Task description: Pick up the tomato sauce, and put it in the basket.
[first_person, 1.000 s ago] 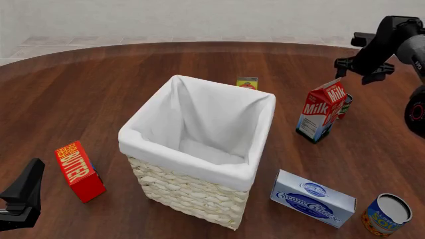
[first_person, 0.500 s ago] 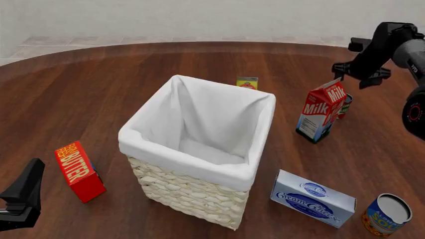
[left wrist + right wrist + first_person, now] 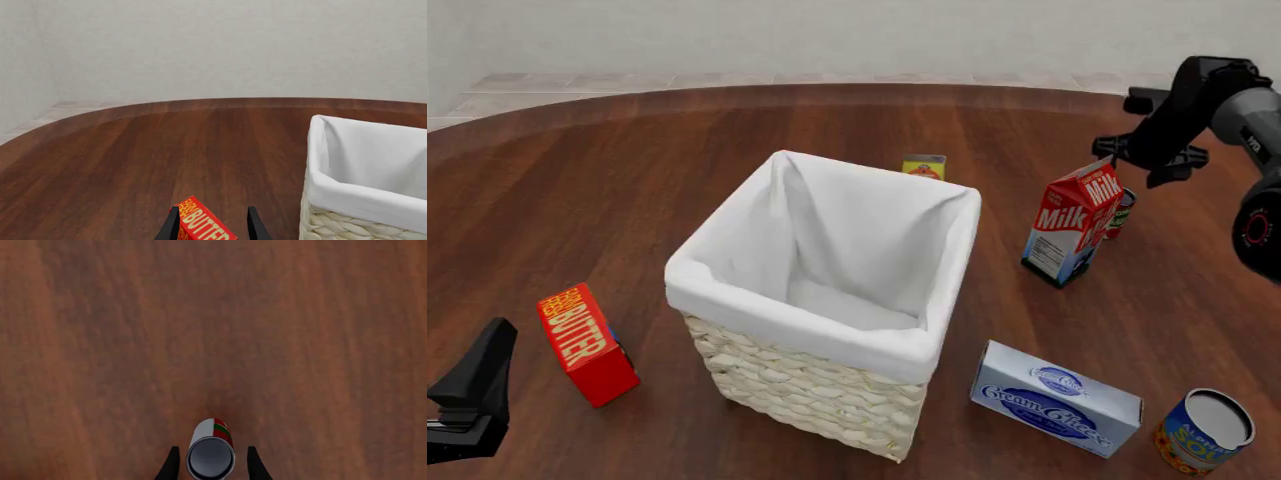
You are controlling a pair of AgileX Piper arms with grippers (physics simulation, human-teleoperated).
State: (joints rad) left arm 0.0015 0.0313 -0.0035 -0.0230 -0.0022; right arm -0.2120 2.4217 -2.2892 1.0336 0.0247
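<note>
The tomato sauce [image 3: 1122, 212] is a small red can with a green band, standing mostly hidden behind the milk carton [image 3: 1077, 225]. From the right wrist its metal top [image 3: 210, 456] shows end-on. My right gripper [image 3: 1140, 163] hangs open in the air above the can, one finger [image 3: 172, 466] on each side of it in the wrist view, apart from it. The basket [image 3: 807, 385], pale wicker with a white liner, stands mid-table and also shows in the left wrist view [image 3: 347, 225]. My left gripper [image 3: 491, 350] is open, low at the near left.
A red butter box [image 3: 587, 343] stands left of the basket, in line with my left fingers [image 3: 171, 227]. A cream cheese box [image 3: 1054, 398] and a blue-orange soup can [image 3: 1205, 430] sit near right. A small yellow-red box [image 3: 924, 166] stands behind the basket.
My right gripper has moved slightly lower over the milk carton and can. The left arm and all objects have stayed still.
</note>
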